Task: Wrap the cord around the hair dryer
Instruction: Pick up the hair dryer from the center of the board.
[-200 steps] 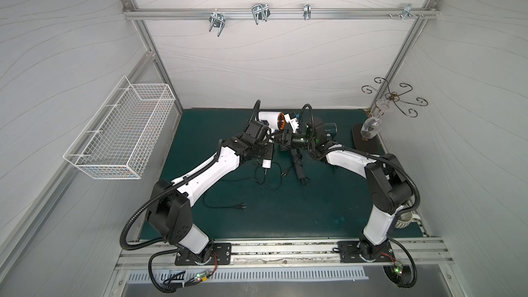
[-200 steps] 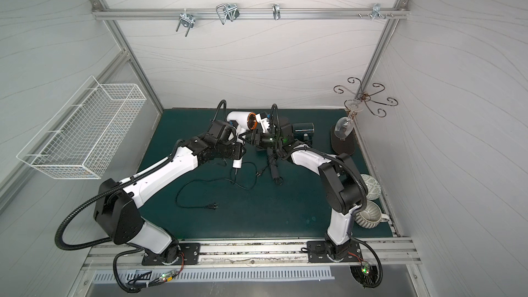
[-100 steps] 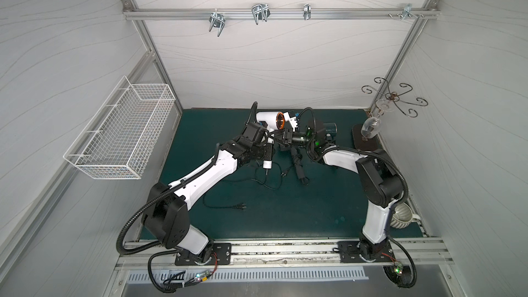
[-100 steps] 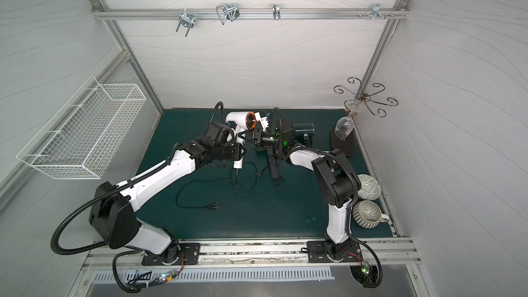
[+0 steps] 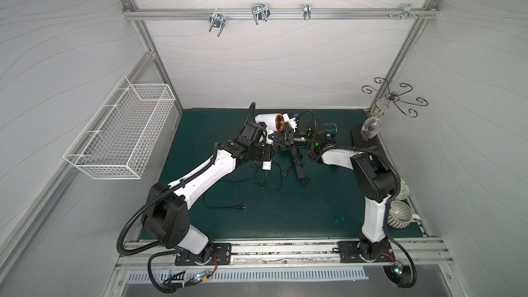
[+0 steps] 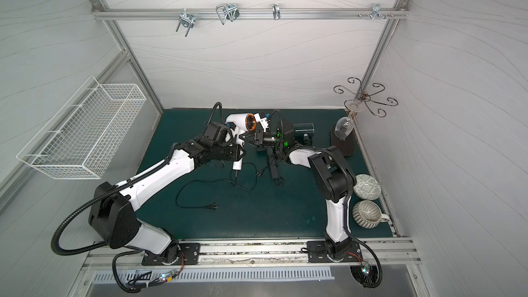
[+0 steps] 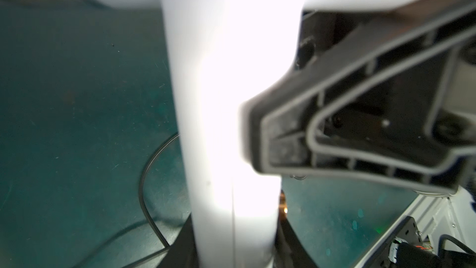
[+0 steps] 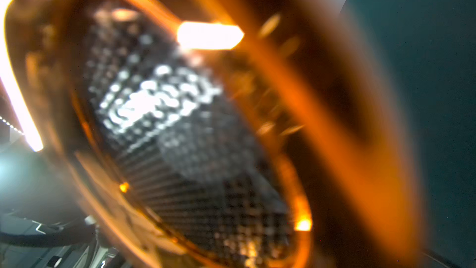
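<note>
Frame centre: left gripper clamped on hair dryer handle. Right gripper at its nozzle, grip unclear. Cord lies loose below.

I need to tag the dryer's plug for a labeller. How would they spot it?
Find the green mat, then the white dryer near its far edge. A thin black cord trails from its handle toward the front. The plug is its free end, lying alone on bare mat, away from the black tangle farther back.

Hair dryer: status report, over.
Left gripper shut on hair dryer handle. Right gripper at its orange nozzle, jaws unclear. Cord loose on mat, unwrapped. Black corded item lies beside it.
</note>
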You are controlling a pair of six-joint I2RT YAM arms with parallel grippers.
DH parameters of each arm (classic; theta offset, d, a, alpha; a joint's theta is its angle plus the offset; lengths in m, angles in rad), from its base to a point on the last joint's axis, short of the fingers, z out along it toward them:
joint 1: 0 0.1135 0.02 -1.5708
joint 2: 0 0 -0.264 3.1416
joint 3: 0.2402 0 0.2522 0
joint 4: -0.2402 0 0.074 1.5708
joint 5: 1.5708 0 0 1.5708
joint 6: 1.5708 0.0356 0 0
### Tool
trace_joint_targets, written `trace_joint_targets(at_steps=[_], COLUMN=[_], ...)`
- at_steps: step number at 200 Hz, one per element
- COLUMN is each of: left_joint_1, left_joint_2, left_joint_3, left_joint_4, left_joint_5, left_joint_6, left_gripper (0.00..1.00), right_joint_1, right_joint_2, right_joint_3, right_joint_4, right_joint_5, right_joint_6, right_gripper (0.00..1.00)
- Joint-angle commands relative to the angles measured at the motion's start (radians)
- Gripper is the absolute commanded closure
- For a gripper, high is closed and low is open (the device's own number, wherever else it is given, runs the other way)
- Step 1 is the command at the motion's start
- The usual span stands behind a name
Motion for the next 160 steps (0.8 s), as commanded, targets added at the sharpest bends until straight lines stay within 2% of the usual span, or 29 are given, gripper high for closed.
trace_joint_targets(at_steps=[1,14,55,78,106,160], left_joint_1=[-0.053,-0.054,-0.054,-0.053,-0.053,-0.049], left_joint_2=[0.008,0.015,0.019,0.009,-0.001,-0.062], left_joint_3=[0.076,0.08,0.096,0.096,0.087,0.044], left_joint_4=[0.092,0.089,0.076,0.084,0.086,0.086], left_joint_5=[0.225,0.228,0.221,0.218,0.226,0.209], left_joint_6=[0.153,0.152,0.167,0.161,0.154,0.148], left_gripper=[1.0,1.0,1.0,0.8,0.63,0.45], right_joint_1=[0.021,0.021,0.016,0.011,-0.001,-0.039], right_joint_2=[0.036,0.044,0.06,0.061,0.079,0.088], right_joint_3=[0.024,0.034,0.038,0.024,0.03,0.032], right_joint_4=[0.035,0.046,0.079,0.09,0.163,0.221], right_joint_5=[-0.039,-0.045,-0.045,-0.028,-0.021,-0.04], right_joint_6=[0.074,0.089,0.118,0.123,0.181,0.237], right_gripper=[0.8,0.84,0.88,0.9,0.91,0.92])
